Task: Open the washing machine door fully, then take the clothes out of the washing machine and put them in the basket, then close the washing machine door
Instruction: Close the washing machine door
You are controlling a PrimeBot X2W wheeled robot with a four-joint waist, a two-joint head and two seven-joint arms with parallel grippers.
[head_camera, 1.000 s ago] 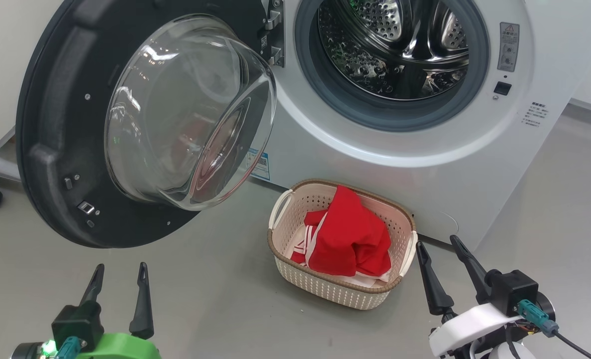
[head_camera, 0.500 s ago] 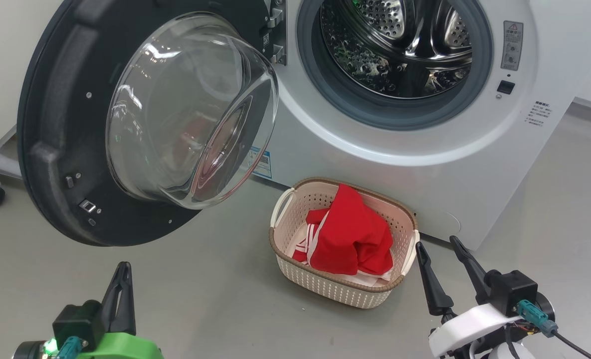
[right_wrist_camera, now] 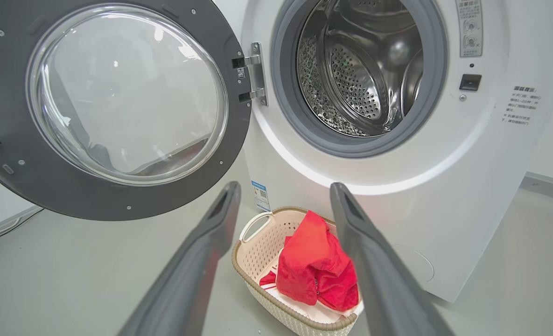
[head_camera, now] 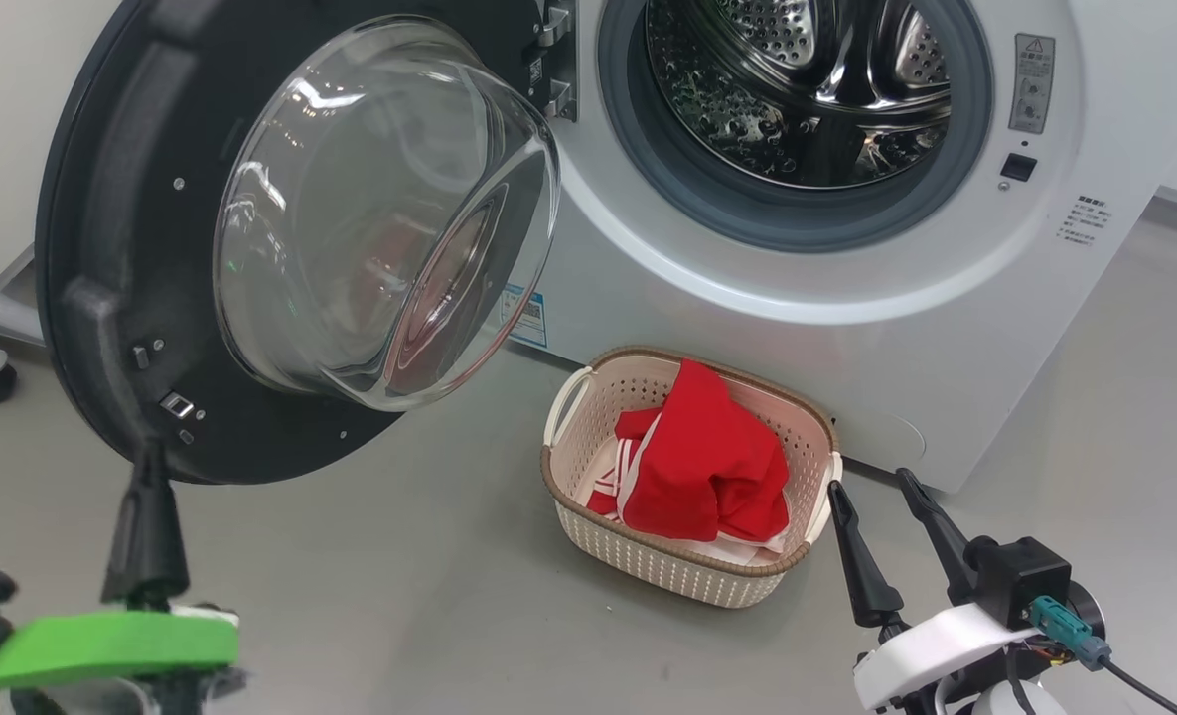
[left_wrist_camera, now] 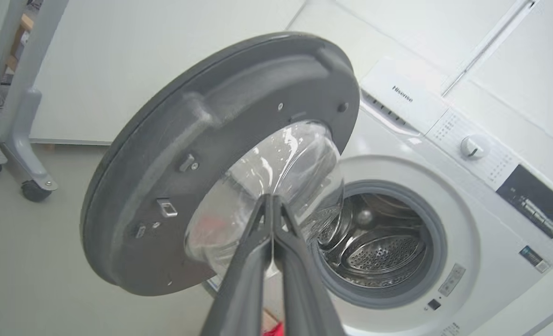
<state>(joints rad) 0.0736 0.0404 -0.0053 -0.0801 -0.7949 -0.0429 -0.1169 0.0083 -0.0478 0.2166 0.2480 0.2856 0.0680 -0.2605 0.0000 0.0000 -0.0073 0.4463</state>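
- Step in hand, as judged: door closing. The clothes [head_camera: 707,467] are found heaped in the basket [head_camera: 667,581], red with white stripes, piled above the rim.
- The basket is set on the floor [head_camera: 399,616], just before the washing machine [head_camera: 846,328] and below its opening.
- The drum [head_camera: 797,89] is seen bare; no fabric is made out inside, so unloading is taken as done.
- The washing machine door [head_camera: 379,209] is swung wide open on its hinge at the left of the opening, with the glass bowl and inner face turned toward the head camera.
- Left gripper [head_camera: 148,457]: clenched, fingers pressed flat together, nothing held. In the head view its tip is placed at the lower edge of the door's black ring, on the side away from the hinge. Contact cannot be told.
- In the left wrist view the same closed fingers [left_wrist_camera: 269,224] are aimed at the bowl.
- Right gripper [head_camera: 870,482]: released, fingers spread, nothing held, parked just beside the basket's right handle.
- Next move, as judged: the clenched left fingers are to be brought round the free edge, onto the hidden outer face.
- The door is then to be pushed in an arc toward the opening, until the latch is caught.
- Caution: the bowl's sweep is expected to pass above the basket, but clearance over the piled clothes should be watched.
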